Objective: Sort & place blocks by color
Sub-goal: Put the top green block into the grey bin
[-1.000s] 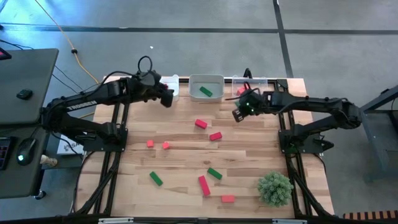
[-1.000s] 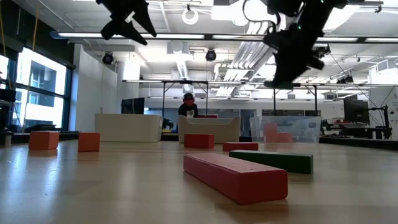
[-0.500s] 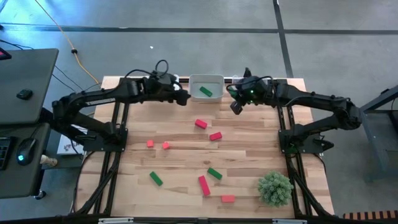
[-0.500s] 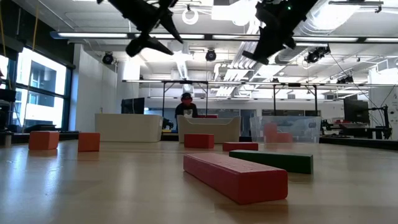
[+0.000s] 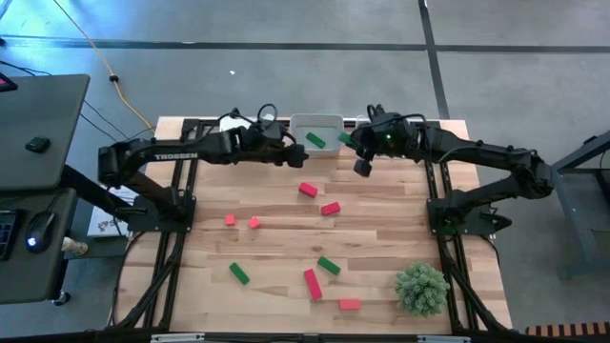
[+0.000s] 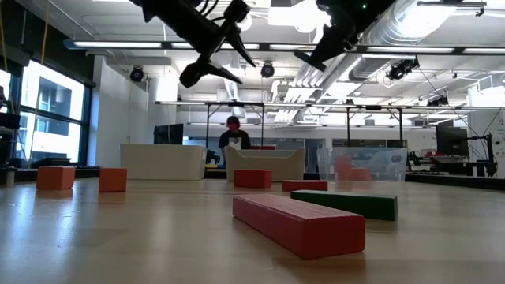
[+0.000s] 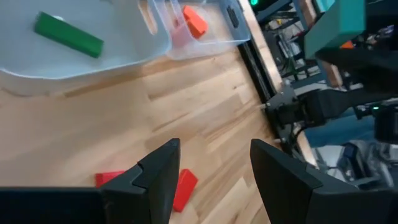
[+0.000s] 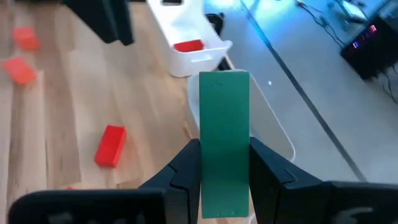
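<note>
My right gripper is shut on a green block, up by the far edge at the right rim of the middle bin. A second green block lies in that bin. My left gripper hangs open with nothing between its fingers, just left of that bin and above two red blocks. On the table also lie two coral cubes, two green blocks, a red bar and a coral block. My right gripper pinches the green block's two long sides between its two fingers, at the end nearer the wrist. The rest of the bar sticks out forward past the fingertips, along the fingers. The block is lifted clear, high above the table.
Three bins stand along the far edge: one holds a red block, another a coral block. A bushy green plant stands at the near right. The two arms are close together at the middle bin.
My left gripper has swung toward the table's right along the far edge, sunk and rolled, staying open. My right gripper has risen and drawn toward the far edge and the middle bin, rolling its wrist while it stays shut.
</note>
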Controlling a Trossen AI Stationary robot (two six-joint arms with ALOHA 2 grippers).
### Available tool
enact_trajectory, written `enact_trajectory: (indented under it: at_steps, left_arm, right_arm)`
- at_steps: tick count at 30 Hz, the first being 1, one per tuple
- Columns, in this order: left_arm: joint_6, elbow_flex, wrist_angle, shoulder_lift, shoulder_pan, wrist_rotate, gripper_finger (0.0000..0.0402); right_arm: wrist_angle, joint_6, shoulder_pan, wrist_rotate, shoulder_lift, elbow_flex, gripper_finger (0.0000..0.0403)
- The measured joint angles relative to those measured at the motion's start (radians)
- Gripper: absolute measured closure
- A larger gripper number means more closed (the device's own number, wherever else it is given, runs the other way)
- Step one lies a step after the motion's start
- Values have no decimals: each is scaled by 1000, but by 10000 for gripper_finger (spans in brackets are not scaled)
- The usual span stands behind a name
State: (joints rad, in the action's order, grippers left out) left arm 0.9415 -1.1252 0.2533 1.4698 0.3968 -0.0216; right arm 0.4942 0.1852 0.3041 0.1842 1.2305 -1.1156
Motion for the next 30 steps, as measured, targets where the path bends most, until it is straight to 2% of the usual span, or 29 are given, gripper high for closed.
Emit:
enact_trajectory:
  at_steps: [6,11,19,30]
  left_arm:
    - [28,0,-29,23,-28,2,218]
    - [52,0,-38,23,-41,35,218]
    - [79,0,-186,23,-72,127,218]
    - [73,0,-213,23,-92,119,218]
  right_arm:
    - [2,121,-21,-97,0,0,324]
    - [2,147,-52,-142,0,0,324]
    - [18,80,-115,-91,10,0,324]
    - [11,13,-195,-64,111,-1,324]
